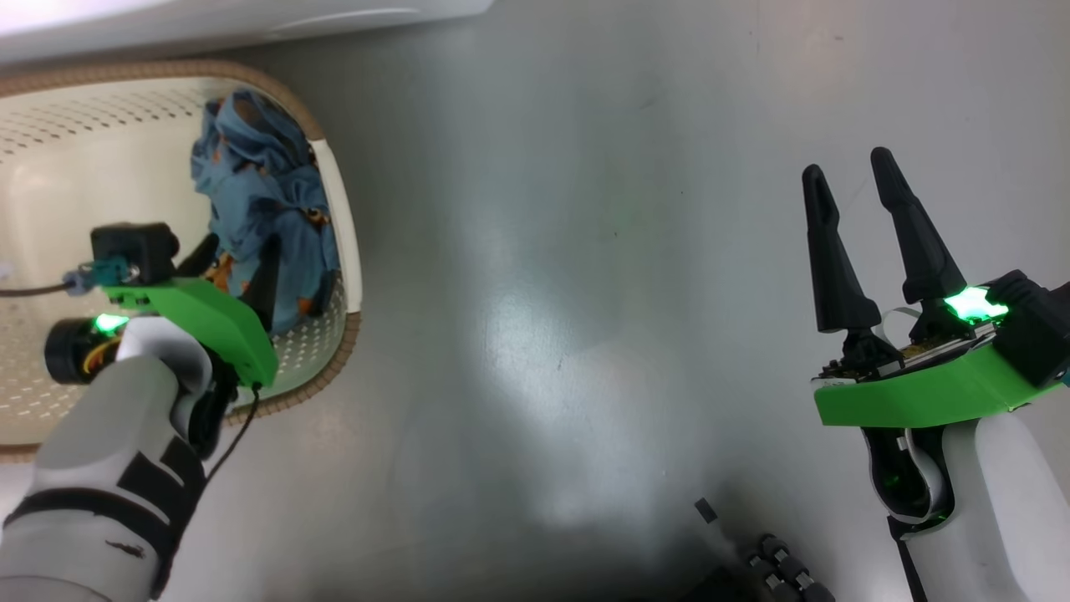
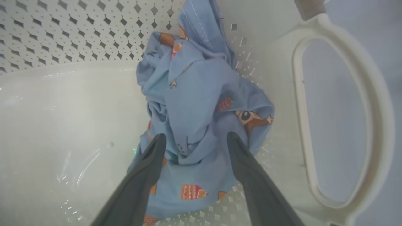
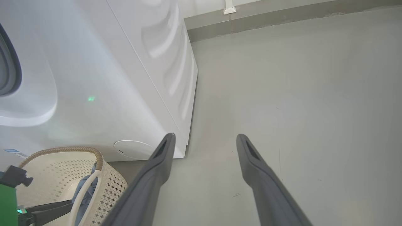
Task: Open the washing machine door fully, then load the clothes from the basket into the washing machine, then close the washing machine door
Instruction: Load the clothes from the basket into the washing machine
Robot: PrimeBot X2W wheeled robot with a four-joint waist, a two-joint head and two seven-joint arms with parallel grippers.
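The basket (image 1: 344,217) holds the clothes (image 1: 259,209), heaped against its handle-side wall. Left gripper (image 2: 194,138): inside the basket, fingers spread astride the heap. Right gripper (image 1: 848,165): fingers spread, well apart from the basket.

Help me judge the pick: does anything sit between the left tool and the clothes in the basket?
Nothing visible does. The open left tool is inside the basket, pointed straight at the clothes heaped beside its handle.

Soft printed cloth clothes (image 2: 201,103), perforated matt plastic basket (image 1: 125,117) with woven-look rim, glossy smooth floor (image 1: 585,293).
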